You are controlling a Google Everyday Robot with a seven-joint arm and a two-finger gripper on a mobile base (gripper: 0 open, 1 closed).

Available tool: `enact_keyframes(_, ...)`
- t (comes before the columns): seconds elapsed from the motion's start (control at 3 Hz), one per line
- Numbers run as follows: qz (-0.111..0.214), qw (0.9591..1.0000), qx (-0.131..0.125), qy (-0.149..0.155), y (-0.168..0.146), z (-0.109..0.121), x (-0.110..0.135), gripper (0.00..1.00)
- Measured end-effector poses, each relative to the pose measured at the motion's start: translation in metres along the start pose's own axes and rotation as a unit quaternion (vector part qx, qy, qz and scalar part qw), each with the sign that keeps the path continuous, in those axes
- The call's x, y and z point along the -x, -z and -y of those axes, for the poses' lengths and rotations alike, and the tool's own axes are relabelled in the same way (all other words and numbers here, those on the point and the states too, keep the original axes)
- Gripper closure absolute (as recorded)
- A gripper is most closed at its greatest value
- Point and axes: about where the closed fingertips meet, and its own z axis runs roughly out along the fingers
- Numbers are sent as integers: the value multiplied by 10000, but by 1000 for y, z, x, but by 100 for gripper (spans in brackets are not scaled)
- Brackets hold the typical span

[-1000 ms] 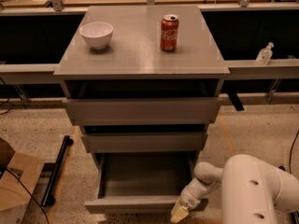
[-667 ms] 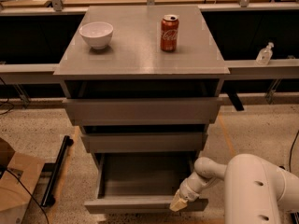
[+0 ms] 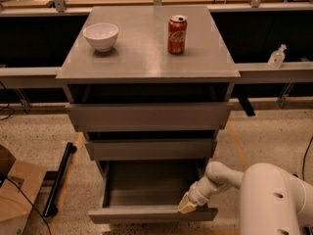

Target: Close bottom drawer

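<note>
- While the white arm (image 3: 264, 195) reached in from the lower right of the camera view, the gripper (image 3: 187, 205) sat low in front of the grey cabinet, its pale tip against the top edge of a drawer front near that front's right end.
- The gripper was closed.
- The bottom drawer (image 3: 146, 192) lay directly to the left of the gripper, pulled well out, with its grey box open to view and its plain front panel running leftward from the gripper's tip.
- Just above the gripper was the middle drawer (image 3: 149, 149), slightly out from the cabinet.
- Above that was the top drawer (image 3: 146, 115), the widest front, also standing a little proud.
- Far above the gripper stretched the cabinet top (image 3: 146, 62).
- A red can (image 3: 177, 35) stood upright on it, almost straight up from the gripper.
- A white bowl (image 3: 100, 35) sat up and to the left of the gripper, well apart from the can.
- Up and to the right of the gripper, a small clear bottle (image 3: 277, 57) rested on a ledge beside the cabinet.
- Far to the left of the gripper, on the speckled floor, lay a black bar (image 3: 58, 180), and beyond it a cardboard box (image 3: 17, 195).
</note>
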Motion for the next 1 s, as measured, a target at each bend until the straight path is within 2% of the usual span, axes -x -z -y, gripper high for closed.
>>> enact_keyframes(0.67, 44, 9998, 60, -190, 28, -20, 10, 100)
enact_keyframes(1.0, -6, 9991, 268, -324, 25, -29, 8, 100)
